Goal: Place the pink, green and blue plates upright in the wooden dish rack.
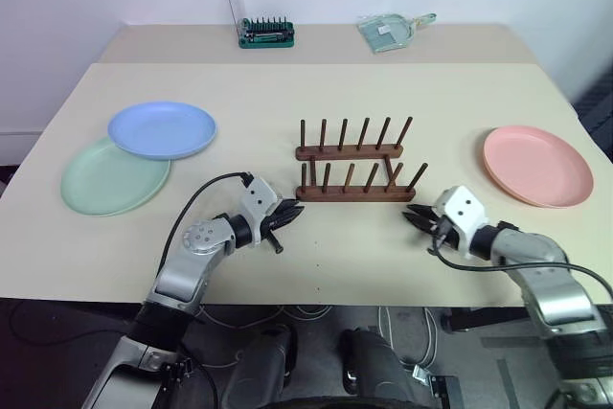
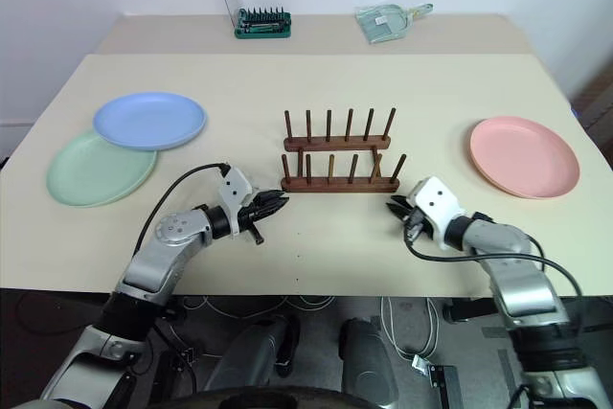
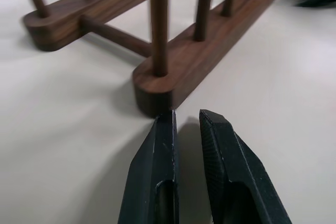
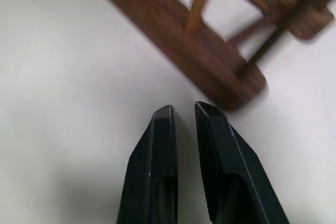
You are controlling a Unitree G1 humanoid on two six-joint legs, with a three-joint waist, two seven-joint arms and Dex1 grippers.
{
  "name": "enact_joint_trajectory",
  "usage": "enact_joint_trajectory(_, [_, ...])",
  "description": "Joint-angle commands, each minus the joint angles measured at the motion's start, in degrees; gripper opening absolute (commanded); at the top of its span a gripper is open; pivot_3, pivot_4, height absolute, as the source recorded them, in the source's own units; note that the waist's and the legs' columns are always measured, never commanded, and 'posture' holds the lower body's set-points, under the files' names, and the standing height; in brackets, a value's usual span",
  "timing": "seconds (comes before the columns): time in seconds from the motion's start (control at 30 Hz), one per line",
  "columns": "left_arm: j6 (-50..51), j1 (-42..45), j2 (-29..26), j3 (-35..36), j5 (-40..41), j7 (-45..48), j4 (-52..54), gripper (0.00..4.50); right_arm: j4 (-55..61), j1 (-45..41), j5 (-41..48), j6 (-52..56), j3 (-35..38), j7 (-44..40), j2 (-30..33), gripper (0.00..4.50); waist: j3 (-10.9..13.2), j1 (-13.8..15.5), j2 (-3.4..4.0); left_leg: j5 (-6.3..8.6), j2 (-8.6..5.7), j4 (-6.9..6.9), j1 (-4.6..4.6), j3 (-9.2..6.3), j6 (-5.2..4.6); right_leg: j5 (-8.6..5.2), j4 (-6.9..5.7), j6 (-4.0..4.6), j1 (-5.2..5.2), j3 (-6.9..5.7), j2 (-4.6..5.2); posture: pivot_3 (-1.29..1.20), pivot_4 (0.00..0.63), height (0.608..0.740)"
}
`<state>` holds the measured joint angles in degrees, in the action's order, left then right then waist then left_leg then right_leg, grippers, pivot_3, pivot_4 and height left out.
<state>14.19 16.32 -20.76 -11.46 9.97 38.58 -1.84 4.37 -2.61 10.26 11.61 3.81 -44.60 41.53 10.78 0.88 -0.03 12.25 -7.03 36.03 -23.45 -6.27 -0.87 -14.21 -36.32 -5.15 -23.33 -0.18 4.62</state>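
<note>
Flanking the empty wooden dish rack (image 1: 356, 162) mid-tabletop (image 1: 287, 93), the left pincer (image 1: 289, 215) and right pincer (image 1: 414, 220) each point at one end of its near rail, fingers nearly together, holding nothing. Blue plate (image 1: 161, 128) overlaps green plate (image 1: 113, 177) far left; pink plate (image 1: 536, 165) lies right.

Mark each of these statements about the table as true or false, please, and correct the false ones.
1. The blue plate lies partly on the green plate. True.
2. The pink plate stands in the wooden dish rack. False: it lies flat on the table, on the rack's right.
3. The left gripper holds a plate. False: it is shut on nothing, near the rack's left end.
4. The right gripper is near the rack's right end. True.
5. The rack holds no plates. True.
</note>
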Motion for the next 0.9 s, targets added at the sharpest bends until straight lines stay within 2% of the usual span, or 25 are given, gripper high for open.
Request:
enact_joint_trajectory(0.03, [-0.68,0.29,-0.52,1.17,-1.21,-0.66,-1.3,0.71,3.24,1.41,2.35,0.65,4.03,-1.83,2.17,0.63,-0.01,-0.13,0.02,0.0,0.0,0.01,0.0,0.0,0.0,-0.01,0.0,0.01,0.01,0.0,0.0,0.0,0.15,0.735])
enact_joint_trajectory(0.2, [-1.0,0.82,-0.03,1.5,-1.42,-0.9,-2.08,0.71,1.93,-1.24,4.58,3.44,9.52,-1.9,4.95,0.63,-0.03,-0.22,0.06,0.0,0.01,0.01,0.02,0.0,0.0,-0.04,-0.02,0.08,0.0,0.0,0.0,0.0,0.15,0.735])
enact_joint_trajectory(0.23, [-1.13,0.82,0.05,1.48,-1.21,-0.62,-1.97,0.71,0.71,-2.6,4.27,3.97,10.31,-1.2,5.47,0.85,-0.03,-0.24,0.06,0.0,0.01,0.01,0.01,0.01,0.0,-0.03,-0.02,0.08,0.0,0.0,0.01,0.0,0.15,0.735])
enact_joint_trajectory(0.3, [-0.58,0.06,-0.09,1.52,1.06,1.94,-0.1,0.71,-2.47,-5.88,2.78,4.05,11.35,0.49,6.87,1.45,-0.03,-0.17,0.06,0.0,0.01,0.02,0.01,0.01,0.0,-0.02,-0.02,0.08,0.0,0.0,0.01,0.0,0.15,0.735])
enact_joint_trajectory(0.47, [1.93,-3.21,-2.39,0.88,7.11,10.12,8.66,0.71,-11.78,-12.94,-3.6,4.22,8.63,5.22,8.99,3.89,-0.02,-0.13,0.04,-0.05,0.01,-0.09,-0.08,0.02,-0.1,-0.02,0.06,0.08,-0.11,0.0,0.02,0.0,0.15,0.735])
enact_joint_trajectory(0.6, [4.07,-4.2,-3.01,1.28,9.86,12.31,13.01,0.71,-18.48,-16.61,-7.85,3.82,5.51,8.6,8.19,3.89,-0.01,-0.03,0.06,-0.06,0.01,-0.16,-0.11,0.03,-0.14,-0.03,0.12,0.1,-0.14,0.0,0.04,0.0,0.15,0.735])
enact_joint_trajectory(0.77, [3.51,-4.58,-4.84,1.45,9.49,13.28,16.58,0.71,-27.01,-20.36,-12.53,4.6,2.07,13.29,7.07,3.89,-0.01,-0.16,0.06,-0.06,0.0,-0.11,-0.11,0.06,-0.14,-0.05,0.13,0.16,-0.12,0.01,0.04,0.0,0.15,0.735])
enact_joint_trajectory(0.83, [3.64,-4.62,-5.19,1.98,10.04,13.36,17.54,0.71,-27.55,-20.61,-13.08,5.06,1.77,13.93,6.94,3.37,-0.02,-0.23,0.08,-0.07,0.0,-0.11,-0.1,0.06,-0.15,-0.05,0.12,0.17,-0.12,0.01,0.03,0.0,0.15,0.735])
enact_joint_trajectory(0.9, [3.66,-4.71,-5.52,2.11,10.14,13.38,18.05,0.71,-27.58,-20.64,-13.26,5.44,1.7,14.2,6.89,2.57,-0.02,-0.17,0.08,-0.07,0.0,-0.1,-0.1,0.06,-0.16,-0.05,0.12,0.17,-0.11,0.01,0.03,0.0,0.15,0.735])
